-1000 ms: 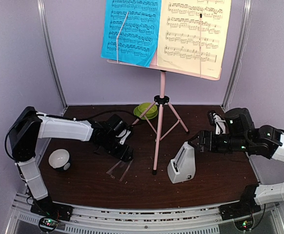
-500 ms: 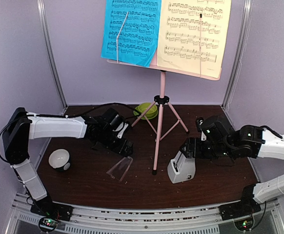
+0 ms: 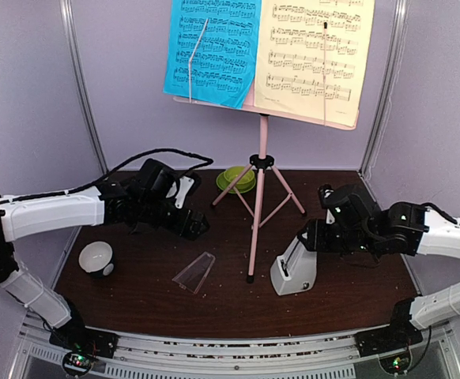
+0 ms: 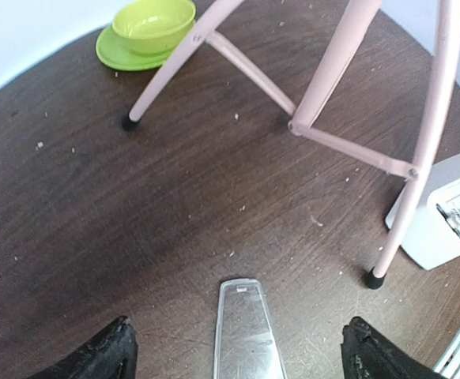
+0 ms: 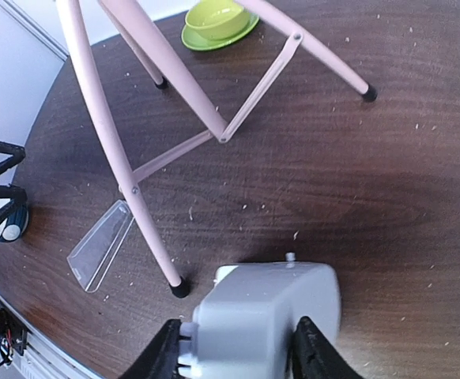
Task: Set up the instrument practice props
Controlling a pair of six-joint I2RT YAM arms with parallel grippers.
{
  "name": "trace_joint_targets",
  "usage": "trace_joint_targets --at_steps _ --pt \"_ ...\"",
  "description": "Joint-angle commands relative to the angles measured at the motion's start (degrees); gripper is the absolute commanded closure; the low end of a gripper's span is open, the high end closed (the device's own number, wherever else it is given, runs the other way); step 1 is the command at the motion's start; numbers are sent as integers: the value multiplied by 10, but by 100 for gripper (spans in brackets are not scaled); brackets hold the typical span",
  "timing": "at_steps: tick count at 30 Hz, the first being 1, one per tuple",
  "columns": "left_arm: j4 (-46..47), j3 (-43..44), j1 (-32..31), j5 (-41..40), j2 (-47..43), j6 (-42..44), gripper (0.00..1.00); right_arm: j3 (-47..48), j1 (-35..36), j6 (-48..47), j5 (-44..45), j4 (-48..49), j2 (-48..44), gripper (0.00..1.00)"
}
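Presently, item by item, as I see it from here.

- **Stand** (image 3: 259,181): a pink tripod, upright at mid-table, feet on the table (image 3: 135,304). The desk tilts back so paper can lean on it without sliding.
- **Blue sheet** (image 3: 212,51) and **yellow sheet** (image 3: 313,51): side by side on the desk, blue on the left, each under a thin retaining wire. This part looks finished.
- **Metronome** (image 3: 295,266): white, standing on the table just right of the stand's near foot, its front bare.
- **Right gripper** (image 3: 305,235): it comes in from the right at the metronome's upper part. The jaws are narrow and sit against both of its sides. I take the hold to be for steadying or shifting it into place.
- **Cover** (image 3: 194,272): clear, lying flat on the table left of the near foot, apart from the metronome. It is probably off so the face shows.
- **Left gripper** (image 3: 194,227): spread wide and holding nothing. It hangs above and behind the cover without touching it. In the wrist view the cover's narrow end lies between the fingers.
- **Cup and saucer** (image 3: 236,179): green, at the back by a rear foot.
- **Bowl** (image 3: 97,258): near left. Neither this nor the cup seems part of the job.

What remains, in my judgement, is settling the metronome's final spot.
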Motion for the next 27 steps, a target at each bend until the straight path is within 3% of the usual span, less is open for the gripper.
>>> trace_joint_targets --at_steps 1,9,19,27 --pt "58 -28 3 32 -43 46 8 -1 -7 -45 -35 24 -28 61" --pt "169 -115 -9 156 -122 104 9 22 -18 -194 -131 15 -61 75" --pt "175 -119 -69 163 -106 177 10 47 -16 -316 -216 8 -62 80" --pt "216 -159 -78 122 -108 175 11 75 25 -482 -218 -4 -35 78"
